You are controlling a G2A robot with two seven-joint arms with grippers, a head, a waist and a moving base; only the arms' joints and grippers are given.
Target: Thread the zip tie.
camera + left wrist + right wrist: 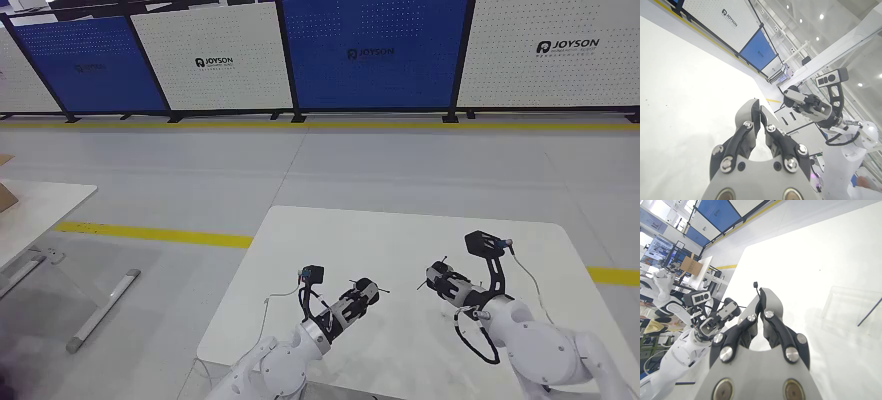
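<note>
White table [400, 240] below. My R pincer [760, 291] clamps zip tie [755, 284], head just past tips; L pincer [759, 106] pinches tail [743, 307]. Next: aim tail into head.

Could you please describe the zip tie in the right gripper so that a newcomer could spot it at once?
Above the white table, the right gripper is shut on a thin black zip tie. Its small square head sticks out past the fingertips, unlike the dark blue strip lying apart at the clear tray.

Top camera looks down on the tabletop [400, 230]; wrist cameras sit close behind left hand [760, 108] and right hand [760, 294], sharing it.
</note>
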